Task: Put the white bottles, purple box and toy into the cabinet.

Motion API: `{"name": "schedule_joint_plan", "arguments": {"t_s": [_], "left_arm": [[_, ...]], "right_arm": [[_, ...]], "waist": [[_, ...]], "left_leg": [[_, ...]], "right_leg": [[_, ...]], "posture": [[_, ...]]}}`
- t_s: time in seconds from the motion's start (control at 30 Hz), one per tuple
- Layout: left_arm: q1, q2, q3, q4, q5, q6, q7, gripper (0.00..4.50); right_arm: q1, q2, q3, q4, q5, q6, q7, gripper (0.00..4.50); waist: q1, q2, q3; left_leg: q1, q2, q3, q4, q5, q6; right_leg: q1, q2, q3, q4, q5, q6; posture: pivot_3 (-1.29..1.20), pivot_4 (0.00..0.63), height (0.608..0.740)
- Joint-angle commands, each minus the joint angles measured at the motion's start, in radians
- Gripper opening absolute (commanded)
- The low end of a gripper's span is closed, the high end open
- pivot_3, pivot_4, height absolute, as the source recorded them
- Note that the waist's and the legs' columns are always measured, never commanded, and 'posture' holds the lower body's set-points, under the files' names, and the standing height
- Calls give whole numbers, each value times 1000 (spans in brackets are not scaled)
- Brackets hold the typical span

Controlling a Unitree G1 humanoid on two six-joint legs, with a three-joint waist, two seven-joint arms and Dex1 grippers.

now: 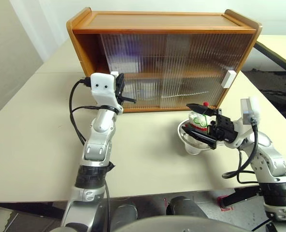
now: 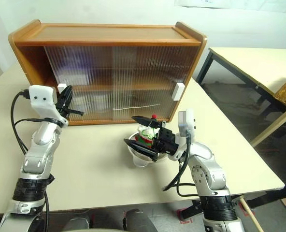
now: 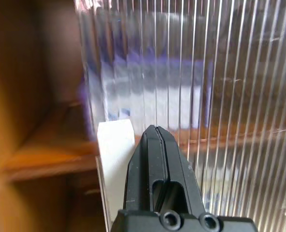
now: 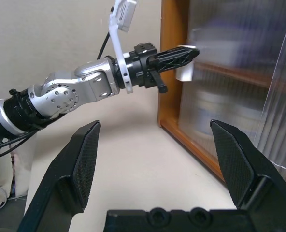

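Nearest, on the right side of the cream table (image 1: 32, 145), the right gripper (image 1: 202, 124) hangs with its two black fingers spread wide apart and holding nothing, one finger above and one below the toy (image 1: 199, 119). The toy, a white plush with a striped sweater and a red pompom, sits in a white bowl (image 1: 187, 140) on the table just in front of the cabinet's right half. Farther back on the left, the left gripper (image 1: 119, 87) has its fingers pressed together, empty, its tip right at the left white handle (image 3: 115, 145) on the edge of the left sliding door. Behind stands the cabinet (image 1: 162, 21), its two ribbed translucent doors covering most of the front, with a narrow open gap at the left end. Through the ribbed door the purple box (image 3: 148, 82) shows as a blur on the upper shelf, and a pale shape, perhaps one of the white bottles (image 1: 145, 88), on the lower shelf.
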Motion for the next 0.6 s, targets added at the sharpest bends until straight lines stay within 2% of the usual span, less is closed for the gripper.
{"name": "schedule_joint_plan", "arguments": {"t_s": [0.03, 0.6], "left_arm": [[10, 16, 39, 8, 6, 16, 19, 23], [49, 68, 112, -16, 7, 29, 42, 23]], "right_arm": [[-14, -5, 7, 15, -13, -2, 7, 4500], [-14, 5, 10, 12, -3, 3, 8, 4500]], "waist": [[4, 0, 0], [13, 0, 0]], "left_leg": [[0, 0, 0, -1, 0, 0], [1, 0, 0, -6, 2, -4]], "right_leg": [[0, 0, 0, 0, 0, 0], [0, 0, 0, 0, -2, -1]], "posture": [[-114, 0, 740], [-104, 1, 740]]}}
